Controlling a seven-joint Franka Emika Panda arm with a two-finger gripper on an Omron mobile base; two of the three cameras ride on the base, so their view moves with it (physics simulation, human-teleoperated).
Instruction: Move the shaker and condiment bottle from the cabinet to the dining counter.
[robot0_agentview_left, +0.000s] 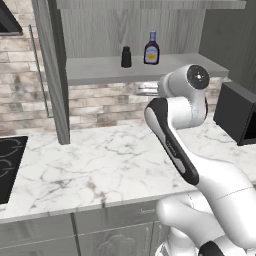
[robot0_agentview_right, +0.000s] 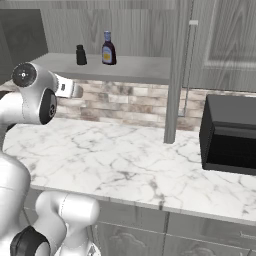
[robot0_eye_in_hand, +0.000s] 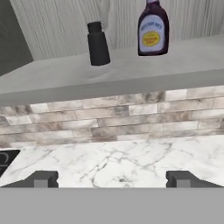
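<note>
Open cabinet (robot0_agentview_left: 150, 70), both things on its shelf

We see our gripper (robot0_eye_in_hand: 112, 179) with jaws spread wide and holding nothing, high over a veined white marble worktop (robot0_eye_in_hand: 131, 162). Above and beyond the jaws, past a brick backsplash (robot0_eye_in_hand: 109, 118), the shaker (robot0_eye_in_hand: 98, 44) stands up-left and the condiment bottle (robot0_eye_in_hand: 153, 30) up-right, near each other but apart

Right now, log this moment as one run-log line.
gripper: open, empty, below shelf | shaker: upright on cabinet shelf | condiment bottle: upright beside shaker, apart | transfer: not started
</note>
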